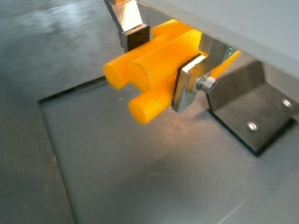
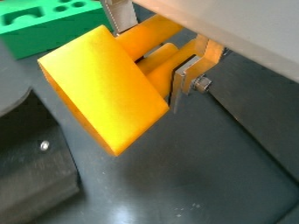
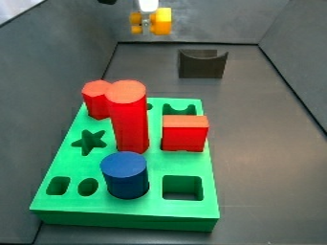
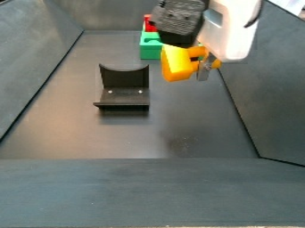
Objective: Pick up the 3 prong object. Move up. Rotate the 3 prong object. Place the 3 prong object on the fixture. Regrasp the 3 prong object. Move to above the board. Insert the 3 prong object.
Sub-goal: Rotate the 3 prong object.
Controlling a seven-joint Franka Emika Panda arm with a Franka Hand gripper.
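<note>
My gripper [image 1: 162, 59] is shut on the yellow-orange 3 prong object [image 1: 149, 70] and holds it in the air above the dark floor. The silver fingers [image 1: 190, 83] press on its two sides, and its prongs stick out past them. It also shows in a wrist view [image 2: 105, 87], and in both side views [image 3: 161, 21] [image 4: 179, 62]. The dark fixture [image 4: 121, 87] stands on the floor below and beside the gripper [image 4: 191, 64]; it also shows in a side view [image 3: 200, 63]. The green board [image 3: 128, 172] lies apart from the gripper [image 3: 149, 17].
On the board stand a red cylinder [image 3: 126, 115], a red piece [image 3: 95, 98] behind it, a red cube [image 3: 185, 132] and a blue cylinder [image 3: 124, 174]. Grey walls [image 4: 48, 53] ring the floor. A corner of the board shows in a wrist view [image 2: 47, 24].
</note>
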